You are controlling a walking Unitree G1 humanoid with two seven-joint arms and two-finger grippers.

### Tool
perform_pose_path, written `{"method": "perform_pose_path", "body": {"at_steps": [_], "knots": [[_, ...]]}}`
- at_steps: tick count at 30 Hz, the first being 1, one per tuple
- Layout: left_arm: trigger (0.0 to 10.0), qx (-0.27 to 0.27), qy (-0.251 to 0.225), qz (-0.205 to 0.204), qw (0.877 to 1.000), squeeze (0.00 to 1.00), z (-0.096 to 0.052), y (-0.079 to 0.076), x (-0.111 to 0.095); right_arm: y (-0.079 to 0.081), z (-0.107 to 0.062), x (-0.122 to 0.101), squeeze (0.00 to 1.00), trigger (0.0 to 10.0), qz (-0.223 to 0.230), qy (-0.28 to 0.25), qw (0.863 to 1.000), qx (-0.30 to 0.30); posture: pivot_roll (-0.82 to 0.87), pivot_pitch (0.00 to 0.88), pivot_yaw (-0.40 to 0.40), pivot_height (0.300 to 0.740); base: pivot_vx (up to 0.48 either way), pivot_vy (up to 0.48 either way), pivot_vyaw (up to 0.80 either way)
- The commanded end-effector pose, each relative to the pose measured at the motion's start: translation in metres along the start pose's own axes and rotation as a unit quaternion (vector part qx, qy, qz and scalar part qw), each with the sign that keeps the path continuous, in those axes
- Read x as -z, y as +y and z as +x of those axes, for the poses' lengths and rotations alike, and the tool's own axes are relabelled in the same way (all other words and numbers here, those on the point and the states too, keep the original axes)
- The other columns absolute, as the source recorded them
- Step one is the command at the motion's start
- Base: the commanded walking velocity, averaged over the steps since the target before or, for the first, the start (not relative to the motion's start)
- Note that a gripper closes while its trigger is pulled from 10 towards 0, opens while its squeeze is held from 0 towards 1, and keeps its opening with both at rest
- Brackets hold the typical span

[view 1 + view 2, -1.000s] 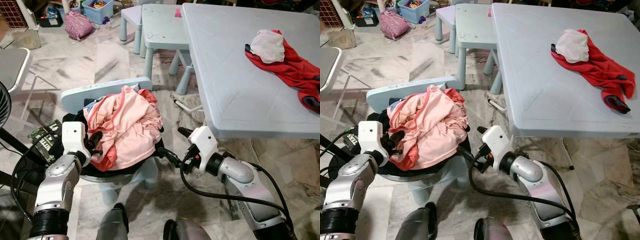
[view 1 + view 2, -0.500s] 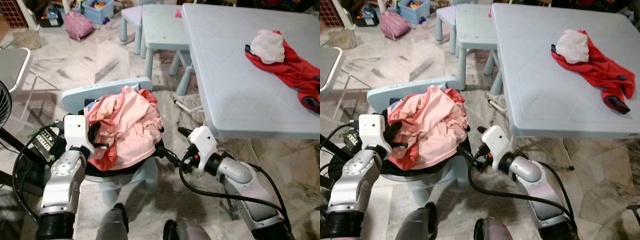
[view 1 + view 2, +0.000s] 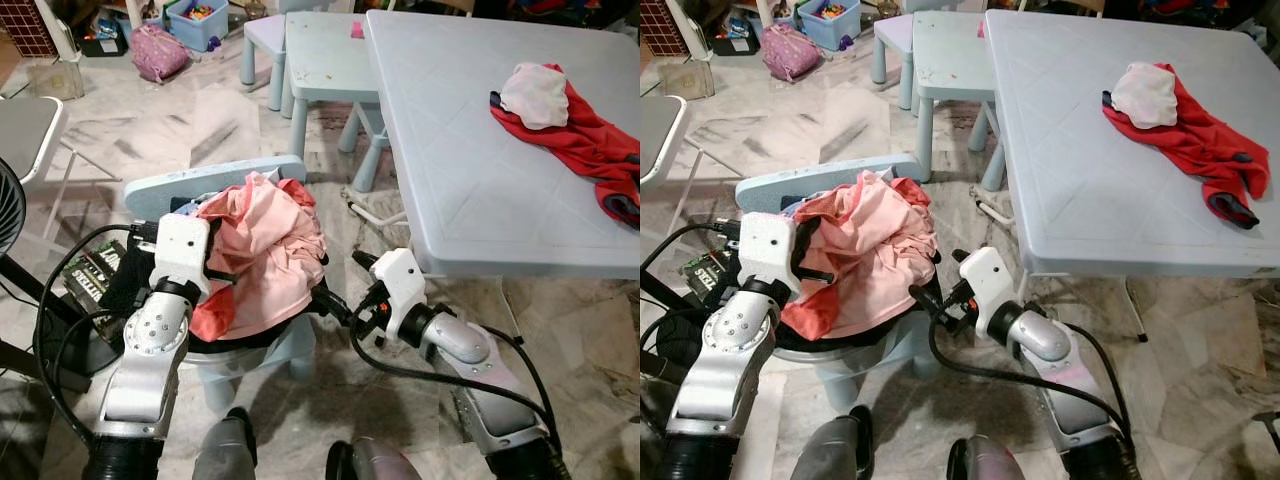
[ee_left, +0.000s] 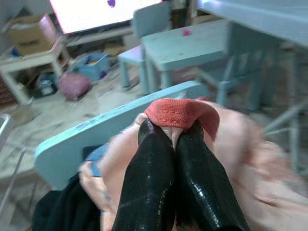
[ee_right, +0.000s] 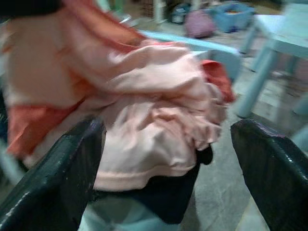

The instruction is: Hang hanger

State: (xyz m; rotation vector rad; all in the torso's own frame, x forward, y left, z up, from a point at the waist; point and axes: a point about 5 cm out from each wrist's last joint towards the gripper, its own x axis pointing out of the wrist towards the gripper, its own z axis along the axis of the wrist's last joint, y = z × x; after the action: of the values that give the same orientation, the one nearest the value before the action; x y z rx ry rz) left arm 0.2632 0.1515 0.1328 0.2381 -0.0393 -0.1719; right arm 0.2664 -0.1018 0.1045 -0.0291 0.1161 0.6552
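Left gripper, pinching pink cloth at centre-left, has risen, lifting it; right gripper waits spread beside the chair.

Even, bright indoor light; soft shadows lie under the table. Head views are sharp, while both wrist views are motion-blurred.
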Motion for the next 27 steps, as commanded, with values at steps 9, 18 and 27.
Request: {"method": "perform_pose_path", "body": {"at_steps": [9,18,27], "knots": [[2.1,0.058,0.014,0.003,0.998,0.00,-0.020,-0.019,0.004,-0.020,0.003,-0.005,0.00,10.0,0.030,-0.031,0.996,0.077,0.06,0.088,-0.026,0.740,0.000,0.000,0.00],[0.0,0.058,0.023,-0.010,0.998,0.00,-0.033,-0.023,0.009,-0.051,0.000,-0.007,0.00,10.0,0.051,-0.063,0.973,0.214,0.07,0.054,-0.015,0.740,0.000,0.000,0.00],[10.0,-0.001,-0.010,0.013,1.000,0.00,-0.013,-0.013,-0.006,-0.056,0.005,-0.014,0.00,10.0,0.025,-0.073,0.969,0.233,0.07,0.027,-0.002,0.740,0.000,0.000,0.00]]}}
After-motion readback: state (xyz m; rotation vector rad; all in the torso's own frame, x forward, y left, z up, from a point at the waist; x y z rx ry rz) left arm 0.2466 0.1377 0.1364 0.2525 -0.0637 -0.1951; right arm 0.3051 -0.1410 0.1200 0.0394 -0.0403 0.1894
